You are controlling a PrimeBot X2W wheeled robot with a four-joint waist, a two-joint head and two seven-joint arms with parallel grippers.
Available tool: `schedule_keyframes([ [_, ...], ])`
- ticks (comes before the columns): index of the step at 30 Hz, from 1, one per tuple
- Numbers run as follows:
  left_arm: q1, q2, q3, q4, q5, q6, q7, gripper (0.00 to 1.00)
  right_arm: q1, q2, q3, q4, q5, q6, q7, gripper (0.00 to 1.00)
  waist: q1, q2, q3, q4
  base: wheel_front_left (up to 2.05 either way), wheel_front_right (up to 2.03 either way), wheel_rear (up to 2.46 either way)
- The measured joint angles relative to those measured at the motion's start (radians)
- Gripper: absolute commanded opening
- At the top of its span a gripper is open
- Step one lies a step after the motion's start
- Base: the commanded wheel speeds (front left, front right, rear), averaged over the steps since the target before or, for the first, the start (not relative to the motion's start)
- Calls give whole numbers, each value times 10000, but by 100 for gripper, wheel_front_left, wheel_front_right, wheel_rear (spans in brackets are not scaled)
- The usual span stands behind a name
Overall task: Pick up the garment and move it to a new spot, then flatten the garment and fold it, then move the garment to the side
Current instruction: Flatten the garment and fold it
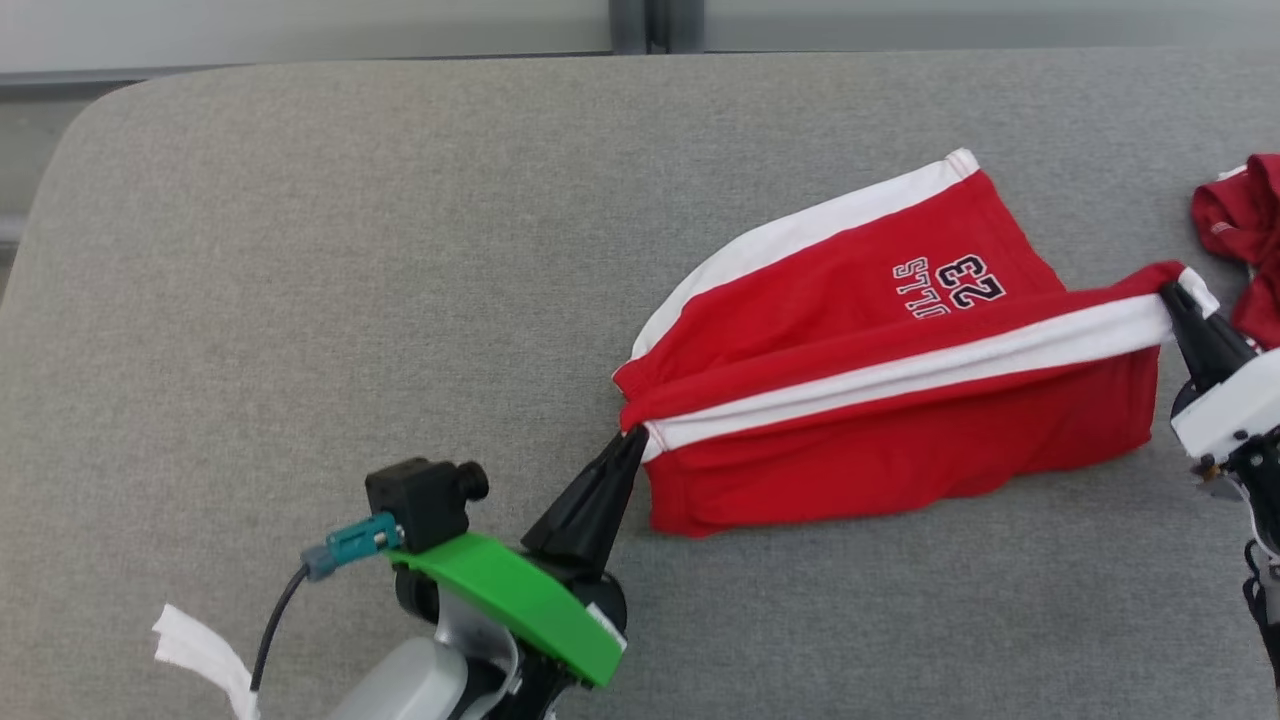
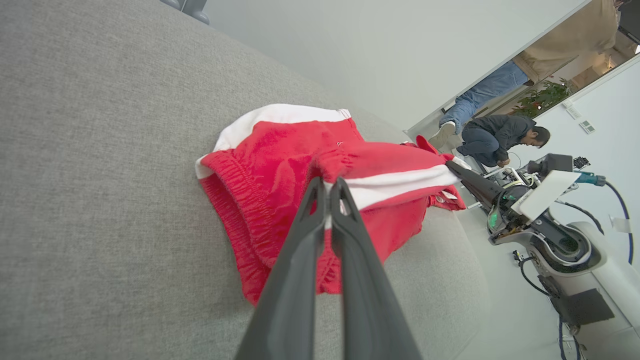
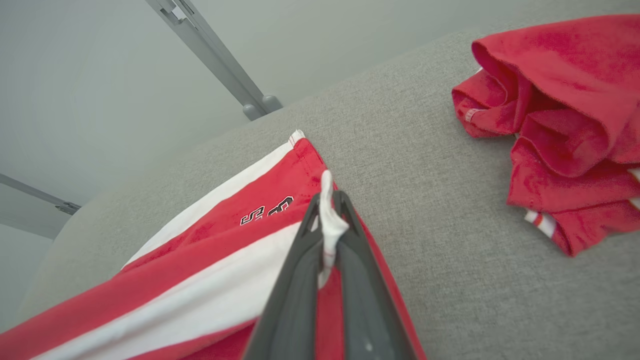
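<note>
Shut tight, the left gripper (image 1: 632,440) is pinching the waistband of the shorts (image 1: 850,330), the right gripper (image 1: 1168,292) clamping their striped hem, as they are lying half-folded right of centre on the cushion (image 1: 300,250), near another garment (image 1: 1240,220); lowering both ends level and taut should be preventing wrinkles

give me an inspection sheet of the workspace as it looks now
surface: grey fabric surface, flat
job's things: red shorts with white stripes, lying partly doubled over, one striped edge stretched between both grippers
clutter: second red garment, crumpled at the right edge
grippers: left gripper shut on the waist end; right gripper shut on the hem corner
cables: dark cable with teal plug by the left wrist
surroundings: crouching person beyond the surface
</note>
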Motion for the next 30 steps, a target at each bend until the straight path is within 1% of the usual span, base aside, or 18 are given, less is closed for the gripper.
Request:
schedule_keyframes([
  [4,-1173,-477,67,359,2,42,403,0,-1384,-274,0,677,-397,-2,451,0,0,0,454,379,0,0,0],
  [7,-1990,-796,-12,1064,38,42,765,0,-2268,-422,33,1323,-723,-2,807,0,0,0,839,625,0,0,0],
  [11,-2756,-1181,-13,2048,48,-36,897,0,-3212,-579,192,2123,-1223,-2,1026,0,1,0,1326,943,0,0,0],
  [17,-3196,-1559,-111,2924,-82,-337,1041,0,-4026,-662,451,3058,-1592,-2,1129,0,1,0,1756,1407,0,0,0],
  [22,-3378,-1747,-173,3400,-119,-545,1007,0,-4482,-757,546,3511,-1768,-4,1039,1,1,0,1887,1636,0,0,0],
  [23,-3409,-1764,-173,3453,-134,-560,988,0,-4536,-754,554,3557,-1779,-4,989,12,1,0,1886,1649,0,0,0],
  [25,-3500,-1848,-167,3578,-136,-589,834,2,-4651,-752,616,3636,-1776,-4,886,20,1,0,1870,1661,0,0,0],
  [26,-3557,-1879,-161,3639,-136,-589,813,5,-4678,-757,663,3643,-1774,-4,821,47,0,0,1873,1660,0,0,0],
  [27,-3621,-1914,-161,3731,-128,-591,765,9,-4710,-754,688,3645,-1728,-4,711,94,1,0,1882,1653,0,0,0],
  [28,-3663,-1948,-127,3800,-111,-593,656,33,-4741,-750,700,3672,-1718,-4,621,100,1,0,1890,1644,0,0,0],
  [29,-3707,-1971,-94,3868,-71,-594,491,54,-4761,-761,790,3655,-1716,-6,485,100,1,0,1896,1631,0,0,0],
  [30,-3754,-1994,-65,3946,-54,-591,395,100,-4774,-759,823,3616,-1701,-6,265,100,1,0,1900,1618,0,0,0],
])
